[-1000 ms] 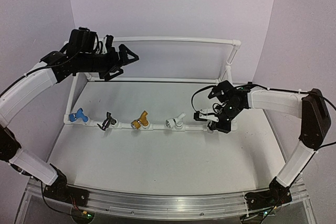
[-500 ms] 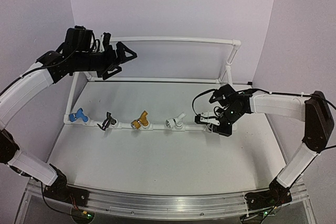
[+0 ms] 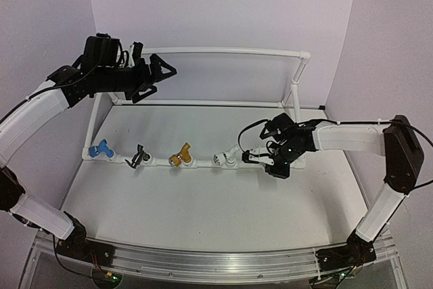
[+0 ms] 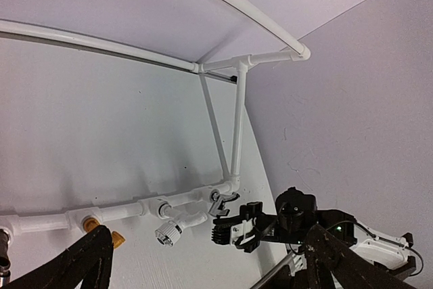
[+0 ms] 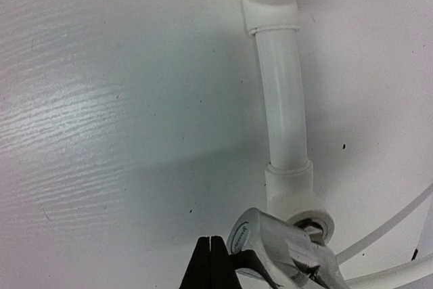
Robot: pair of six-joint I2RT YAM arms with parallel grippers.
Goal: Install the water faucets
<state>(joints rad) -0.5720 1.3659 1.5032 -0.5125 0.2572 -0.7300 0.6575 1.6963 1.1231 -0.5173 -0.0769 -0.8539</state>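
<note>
Four faucets sit in a row on the front pipe: blue, black, gold and white. The silver faucet is seated in the fitting at the pipe's right end, and it also shows in the left wrist view. In the top view my right arm hides it. My right gripper is shut and empty, its fingertips just left of the silver faucet. My left gripper is open and empty, raised at the back left.
The white pipe frame stands on the white table, with a tall back rail and a low front pipe. Purple walls close in the back and both sides. A metal rail runs along the near edge.
My right gripper has moved only slightly, a little lower, still right beside the silver faucet. My left arm shifted slightly left early on, then stayed still.
</note>
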